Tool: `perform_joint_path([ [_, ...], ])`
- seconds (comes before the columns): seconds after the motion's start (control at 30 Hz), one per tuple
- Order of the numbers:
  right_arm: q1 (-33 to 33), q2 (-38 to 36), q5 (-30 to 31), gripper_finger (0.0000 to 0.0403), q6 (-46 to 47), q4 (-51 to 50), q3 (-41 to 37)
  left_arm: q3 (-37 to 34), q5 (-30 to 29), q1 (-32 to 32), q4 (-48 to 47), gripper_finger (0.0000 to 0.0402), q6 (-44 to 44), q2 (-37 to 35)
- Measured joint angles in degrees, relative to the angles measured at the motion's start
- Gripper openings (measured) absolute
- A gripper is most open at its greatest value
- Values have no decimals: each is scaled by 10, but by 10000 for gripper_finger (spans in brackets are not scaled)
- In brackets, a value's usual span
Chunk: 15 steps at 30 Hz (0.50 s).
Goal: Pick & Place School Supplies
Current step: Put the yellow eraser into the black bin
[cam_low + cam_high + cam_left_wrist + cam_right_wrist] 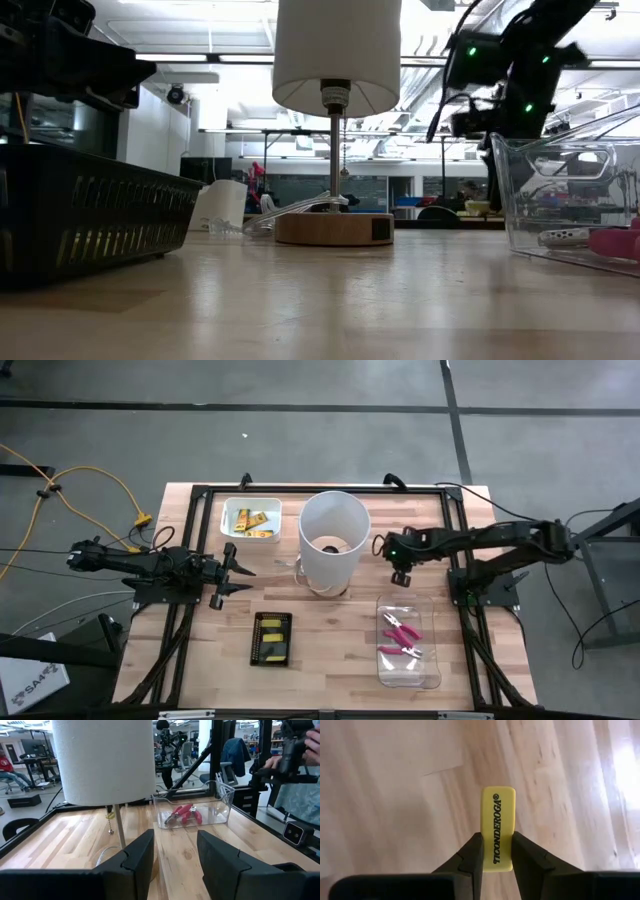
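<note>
Carry step: yellow eraser (497, 827) pinched between right gripper (496, 851) fingers, aloft over bare table (330, 650) just right of white lamp (333, 540).

Left gripper (232, 571) waiting, fingers spread, empty, left of lamp. More yellow pieces in white bin (250, 520) and black tray (271, 638); pink-handled pliers (402, 638) in clear box (407, 642). Next, probably: travel to a container, lower, release cleanly; which container, unclear.

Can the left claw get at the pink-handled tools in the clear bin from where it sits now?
Probably not directly. The left claw, open, sits across the table from the clear bin holding the pink-handled tools, with the lamp partly in its line and a long reach between.
</note>
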Motion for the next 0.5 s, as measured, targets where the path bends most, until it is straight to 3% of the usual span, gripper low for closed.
perform_joint_path([
  [0.5, 81, -164, 30, 76, 62, -49, 1, 0, 0, 0, 0, 144, 0, 0],
])
